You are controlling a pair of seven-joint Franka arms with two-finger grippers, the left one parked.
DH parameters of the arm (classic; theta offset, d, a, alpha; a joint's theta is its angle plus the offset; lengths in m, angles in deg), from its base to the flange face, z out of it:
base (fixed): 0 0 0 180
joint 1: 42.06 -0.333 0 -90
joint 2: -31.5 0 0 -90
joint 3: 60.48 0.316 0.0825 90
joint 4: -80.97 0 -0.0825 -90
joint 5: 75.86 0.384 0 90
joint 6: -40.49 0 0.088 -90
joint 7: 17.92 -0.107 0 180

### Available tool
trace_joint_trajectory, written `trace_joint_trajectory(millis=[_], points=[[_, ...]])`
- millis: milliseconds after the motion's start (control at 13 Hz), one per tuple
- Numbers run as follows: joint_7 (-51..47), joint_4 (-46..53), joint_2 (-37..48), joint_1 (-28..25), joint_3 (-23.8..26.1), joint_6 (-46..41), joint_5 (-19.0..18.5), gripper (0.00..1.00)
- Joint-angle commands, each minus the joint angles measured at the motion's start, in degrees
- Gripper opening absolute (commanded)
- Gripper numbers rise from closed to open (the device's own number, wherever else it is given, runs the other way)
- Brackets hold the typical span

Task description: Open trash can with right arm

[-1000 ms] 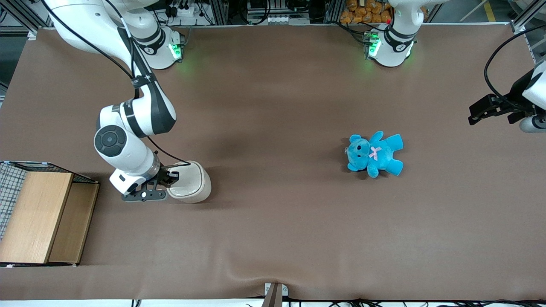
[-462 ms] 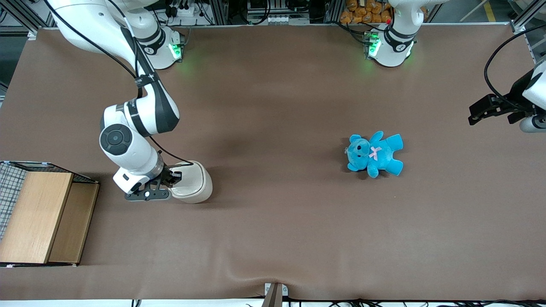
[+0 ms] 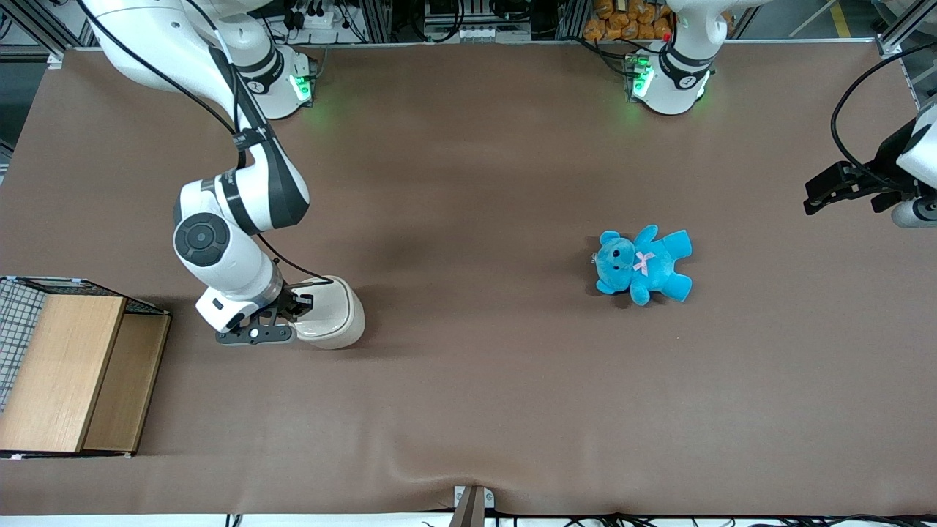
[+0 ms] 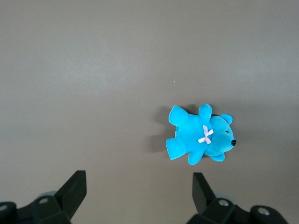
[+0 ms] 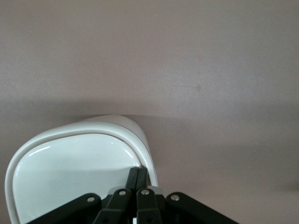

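The cream-white trash can (image 3: 333, 311) stands on the brown table, its flat lid down. In the right wrist view the lid (image 5: 74, 172) fills the space just ahead of the fingers. My right arm (image 3: 219, 249) reaches down to the can from above. Its black gripper (image 3: 296, 304) is shut, the two fingers pressed together with nothing between them. The fingertips (image 5: 138, 172) rest at the lid's edge, by the rim (image 5: 145, 149).
A wooden box with wire mesh (image 3: 66, 373) stands at the working arm's end of the table, close to the can. A blue teddy (image 3: 644, 265) lies toward the parked arm's end; it also shows in the left wrist view (image 4: 201, 139).
My right arm and gripper have barely moved and are still at the trash can's lid edge. The can has barely moved. The lid stays down.
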Motion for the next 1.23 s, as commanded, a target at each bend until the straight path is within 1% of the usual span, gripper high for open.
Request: trace_joint_trajectory(millis=[0,77,154,308,462,538,615,692,769,846,1000,1154], points=[[-1.1,7.4,-1.1,-0.9,0.2,-9.3,2.0,0.09],[-1.0,10.0,-0.8,-0.8,0.5,-12.9,2.8,0.26],[-1.0,11.7,-0.2,-0.6,1.5,-15.6,3.0,0.33],[-1.0,14.1,1.2,0.4,2.6,-19.6,3.1,0.43],[-0.9,16.2,3.0,0.8,2.7,-23.8,3.4,0.47],[-0.8,16.9,3.9,1.2,2.7,-25.0,3.8,0.54],[-0.5,17.5,5.3,1.2,2.5,-25.3,3.7,0.63],[-0.3,17.9,6.8,1.7,2.3,-25.4,3.3,0.77],[-0.2,17.9,8.3,3.1,2.2,-26.4,3.8,0.97],[-0.3,17.9,10.9,3.7,2.2,-27.6,4.3,1.00],[-0.3,17.9,14.4,3.7,2.4,-28.8,4.7,1.00],[-0.3,17.9,17.6,5.2,2.4,-31.8,4.7,1.00]])
